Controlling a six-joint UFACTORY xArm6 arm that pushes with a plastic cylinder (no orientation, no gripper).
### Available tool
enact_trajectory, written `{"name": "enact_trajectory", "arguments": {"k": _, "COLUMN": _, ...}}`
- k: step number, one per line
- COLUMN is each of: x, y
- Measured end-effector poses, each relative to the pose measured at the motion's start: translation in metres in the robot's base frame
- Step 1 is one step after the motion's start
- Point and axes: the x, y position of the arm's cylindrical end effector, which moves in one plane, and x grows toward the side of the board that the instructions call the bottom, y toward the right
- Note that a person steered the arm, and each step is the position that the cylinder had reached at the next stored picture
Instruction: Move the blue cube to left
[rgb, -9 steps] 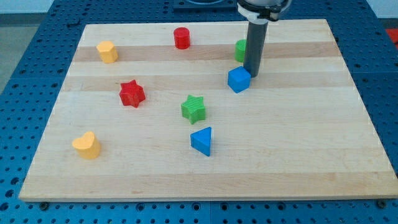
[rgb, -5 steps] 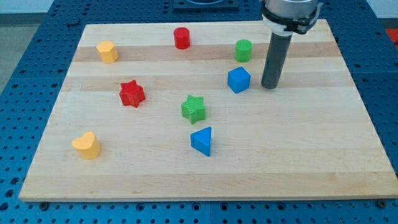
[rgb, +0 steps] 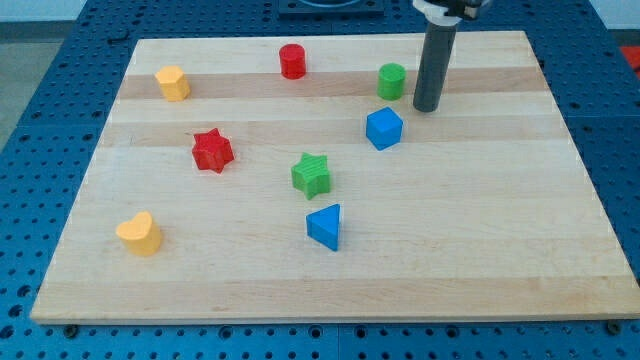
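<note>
The blue cube (rgb: 384, 128) sits on the wooden board (rgb: 500, 220), right of centre in the upper half. My tip (rgb: 426, 107) rests on the board a little up and to the right of the cube, apart from it. The tip stands just right of the green cylinder (rgb: 392, 80).
A red cylinder (rgb: 292, 61) is at the view's top centre. A yellow block (rgb: 172, 83) is at upper left. A red star (rgb: 212, 150) is at left. A green star (rgb: 311, 174) and a blue triangle (rgb: 325, 226) are near centre. A yellow heart (rgb: 138, 234) is at lower left.
My tip moved away from the cube's upper right side out to the right, then up toward the view's top beside the green cylinder. The blue cube has not moved.
</note>
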Motion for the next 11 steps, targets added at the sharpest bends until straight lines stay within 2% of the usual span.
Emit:
{"name": "enact_trajectory", "arguments": {"k": 2, "x": 0.031, "y": 0.014}}
{"name": "enact_trajectory", "arguments": {"k": 5, "x": 0.046, "y": -0.023}}
{"name": "enact_trajectory", "arguments": {"k": 11, "x": 0.048, "y": -0.078}}
